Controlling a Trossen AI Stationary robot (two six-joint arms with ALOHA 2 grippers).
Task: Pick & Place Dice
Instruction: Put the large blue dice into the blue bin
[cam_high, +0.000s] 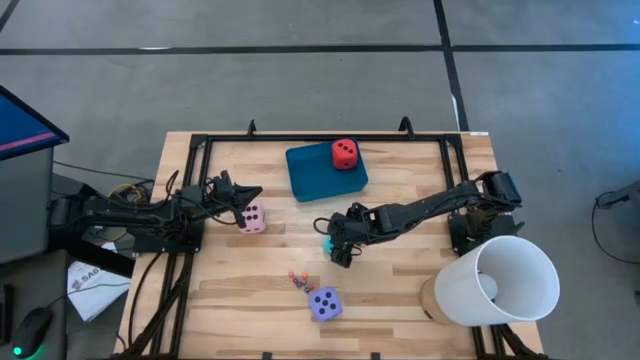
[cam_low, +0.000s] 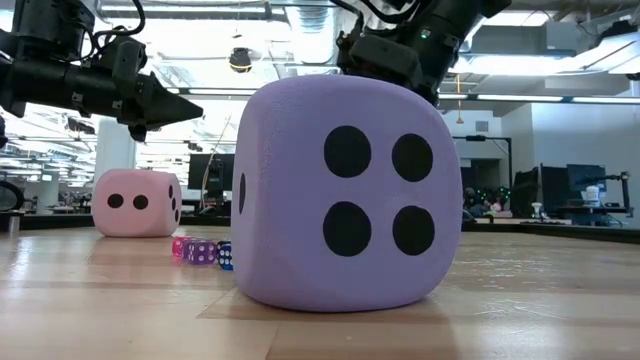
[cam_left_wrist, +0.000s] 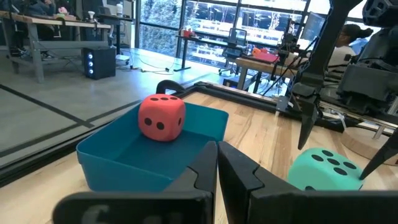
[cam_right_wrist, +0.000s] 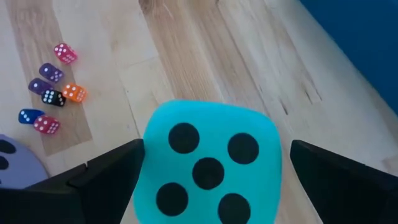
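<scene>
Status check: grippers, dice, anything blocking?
Right gripper open, straddling turquoise die. Left gripper shut, empty, above pink die. Red die in tray. Nothing blocking.

Bright, even overhead light fills every view. In the low view, ceiling lamps (cam_low: 240, 60) glare white, and the purple die (cam_low: 345, 195) throws a soft shadow on the table (cam_low: 540, 300). The right wrist view's edges blur.

Tray (cam_high: 310, 178) sits at table (cam_high: 400, 300) back-centre, w/ one die (cam_high: 345, 153) in its right-rear corner; second die (cam_high: 252, 216) left of tray, left gripper (cam_high: 250, 196) just behind and above it; third die (cam_right_wrist: 208, 165) mid-table, in front of tray, between right gripper's (cam_high: 340, 250) fingers; fourth die (cam_high: 325, 303) nearest front edge, small dice (cam_high: 299, 280) just behind-left of it; big tipped cup (cam_high: 500, 280) at front-right corner.
</scene>
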